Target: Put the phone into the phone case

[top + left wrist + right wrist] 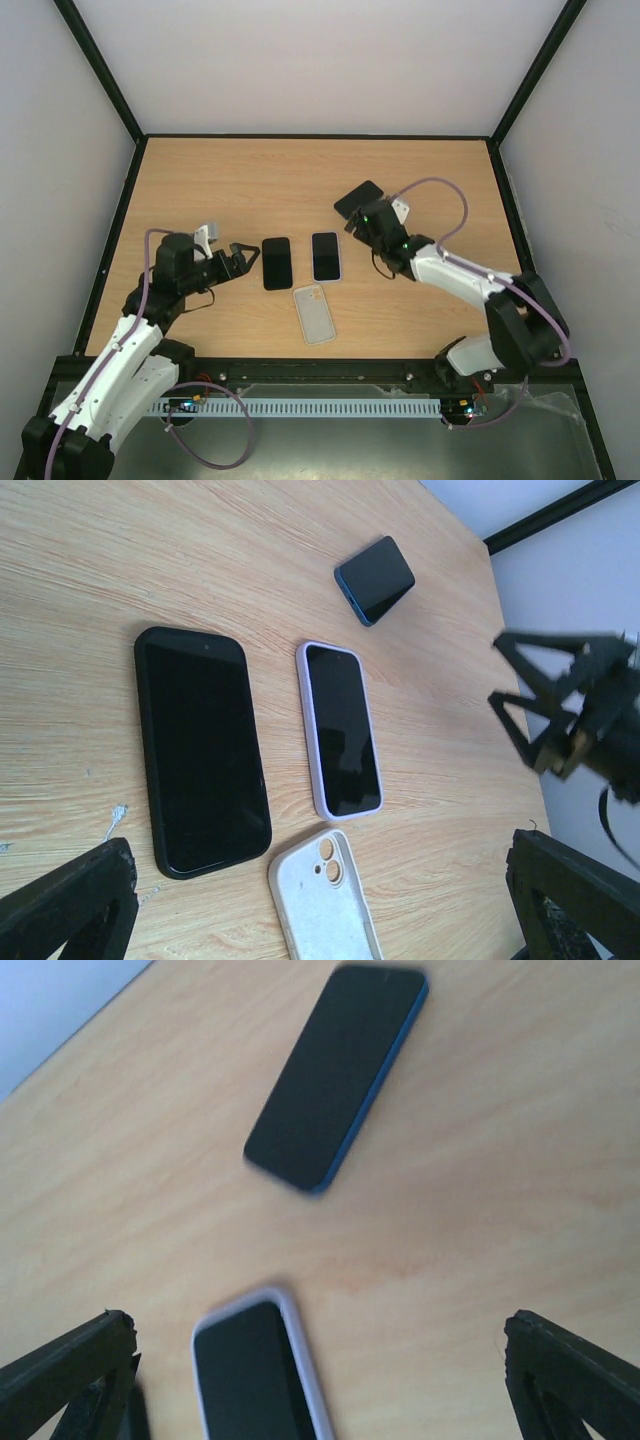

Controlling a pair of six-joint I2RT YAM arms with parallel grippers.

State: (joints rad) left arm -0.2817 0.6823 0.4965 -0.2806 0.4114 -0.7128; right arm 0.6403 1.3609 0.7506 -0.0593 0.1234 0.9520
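An empty white phone case [315, 313] lies open side up near the table's front middle; it also shows in the left wrist view [325, 905]. A bare blue-edged phone [358, 200] lies face up at the back right and shows in both wrist views [375, 578] [335, 1075]. My left gripper [245, 258] is open and empty, just left of a black-cased phone [276, 262]. My right gripper [358, 226] is open and empty, hovering between the blue phone and a lilac-cased phone [326, 256]. In each wrist view the open fingers [70, 905] [70, 1370] frame the table.
The black-cased phone [203, 750] and the lilac-cased phone [340, 728] lie side by side, face up, just behind the white case. The lilac one shows low in the right wrist view [255, 1370]. Black rails and walls border the table [200, 180].
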